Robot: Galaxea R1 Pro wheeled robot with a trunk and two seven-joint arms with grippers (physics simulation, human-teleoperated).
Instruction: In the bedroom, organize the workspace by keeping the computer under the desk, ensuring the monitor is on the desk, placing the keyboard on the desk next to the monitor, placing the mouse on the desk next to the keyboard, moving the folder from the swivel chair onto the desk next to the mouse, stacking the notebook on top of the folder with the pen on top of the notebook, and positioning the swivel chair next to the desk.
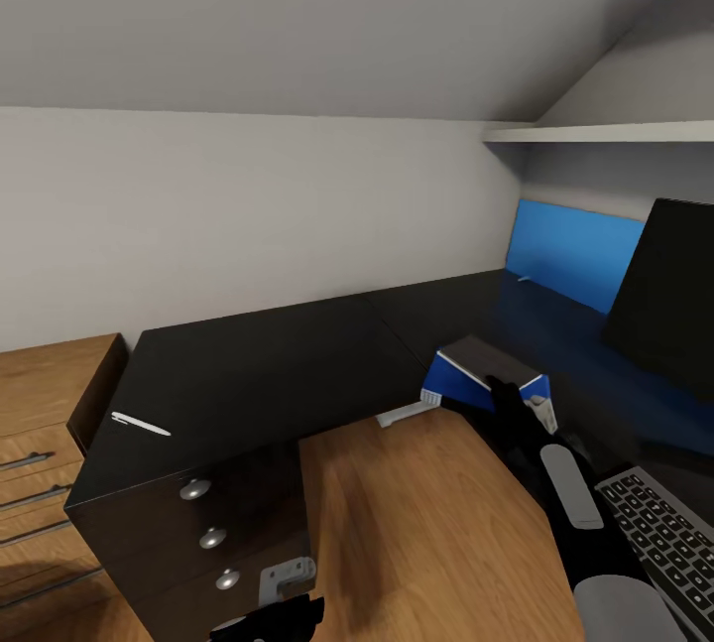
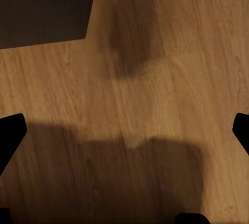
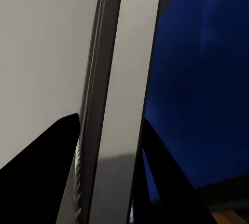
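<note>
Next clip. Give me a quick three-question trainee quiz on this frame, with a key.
1. True or false: the pen lies on the keyboard.
2. Which pincer grips the notebook?
3. The left pincer is: A) open above the wooden floor; B) shut on a mouse; C) resting on a chair.

Key: 1 false, it lies on the desk; 2 the right pincer; 3 A.

The blue folder (image 1: 466, 386) sits tilted at the black desk's (image 1: 278, 364) inner edge; the monitor (image 1: 666, 295) stands upright, the keyboard (image 1: 666, 535) before it.
</note>
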